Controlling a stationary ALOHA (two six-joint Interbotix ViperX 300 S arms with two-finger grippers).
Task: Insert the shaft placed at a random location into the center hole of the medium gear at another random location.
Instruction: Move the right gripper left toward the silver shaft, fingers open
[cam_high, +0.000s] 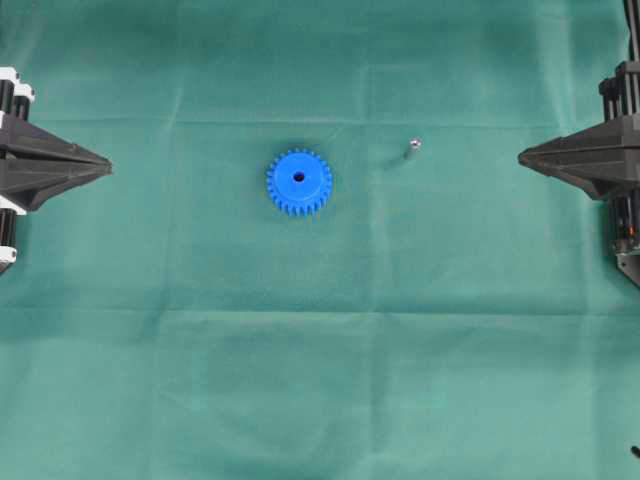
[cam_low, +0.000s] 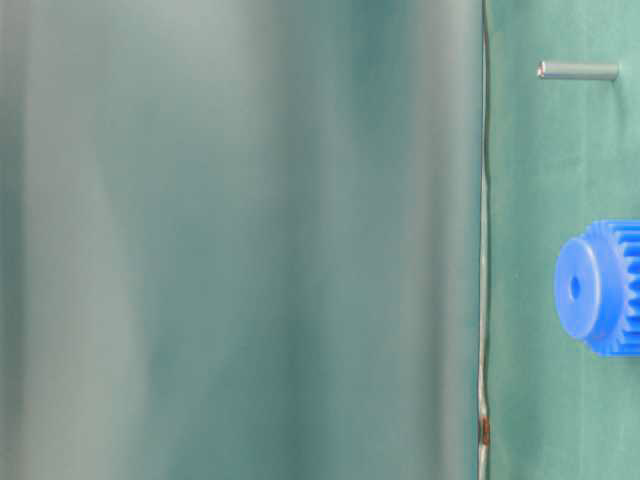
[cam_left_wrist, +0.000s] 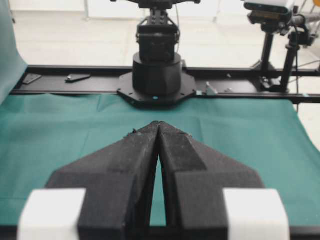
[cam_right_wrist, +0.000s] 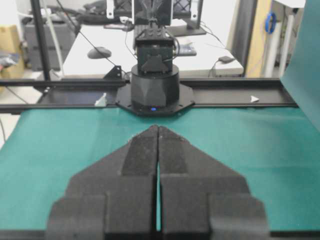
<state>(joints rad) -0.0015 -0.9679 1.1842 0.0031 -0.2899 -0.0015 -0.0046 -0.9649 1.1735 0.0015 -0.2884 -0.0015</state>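
- I keep both grippers, left gripper (cam_high: 108, 162) and right gripper (cam_high: 521, 157), pressed together, empty, parked apart.
- Shaft (cam_high: 411, 149) lies nearer my right fingertips; blue medium gear (cam_high: 299, 182) sits midway, so right should fetch.

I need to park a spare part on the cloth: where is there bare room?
The whole near half of the green cloth below the gear is bare, as is the far strip above it. Only the gap between gear and shaft is tight.
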